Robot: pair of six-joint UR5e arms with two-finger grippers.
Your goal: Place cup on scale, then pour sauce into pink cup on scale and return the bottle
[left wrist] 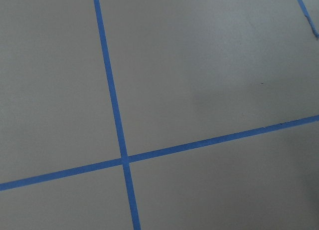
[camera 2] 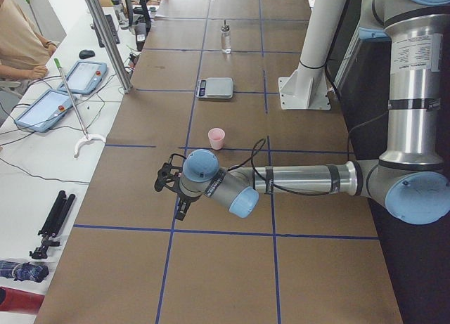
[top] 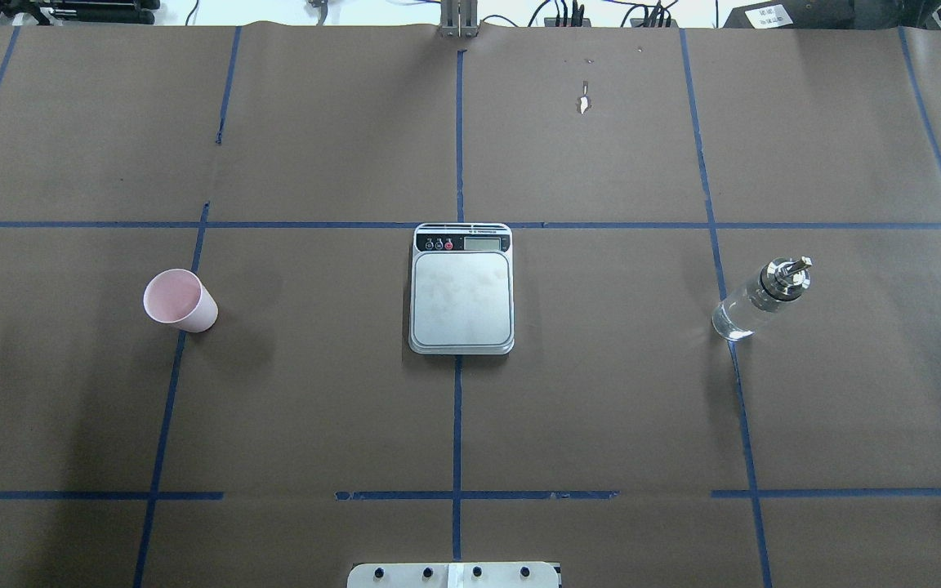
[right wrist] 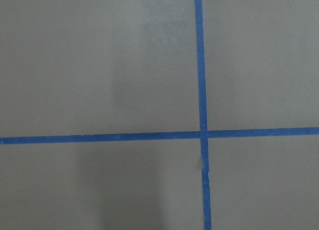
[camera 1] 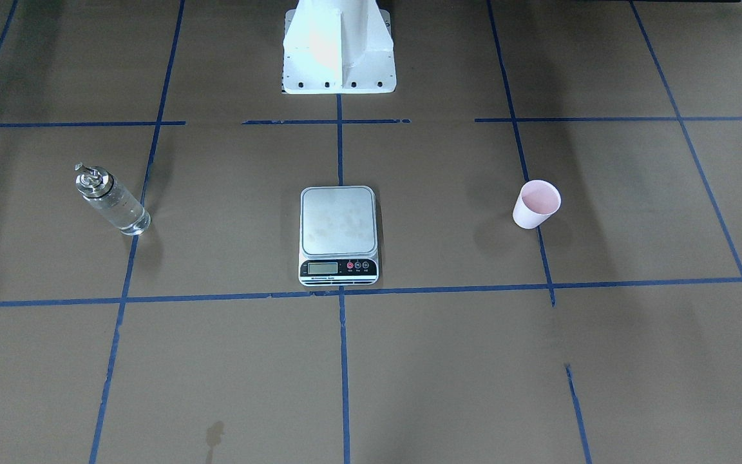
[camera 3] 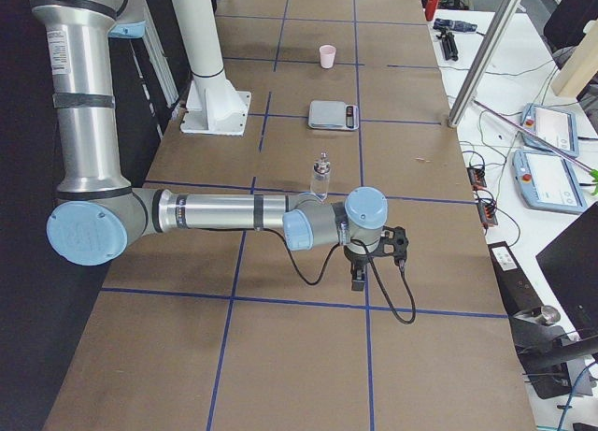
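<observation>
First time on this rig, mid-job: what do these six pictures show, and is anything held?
Two robot arms stand at a paper-covered table marked with blue tape. Two pictures look down on it, from behind the robot and from opposite; two look along it from either end; two wrist cameras show only paper and tape. The cup stands on the robot's left, the scale in the middle, the bottle on its right. The left tool and right tool hang over bare table, holding nothing; both are open.
</observation>
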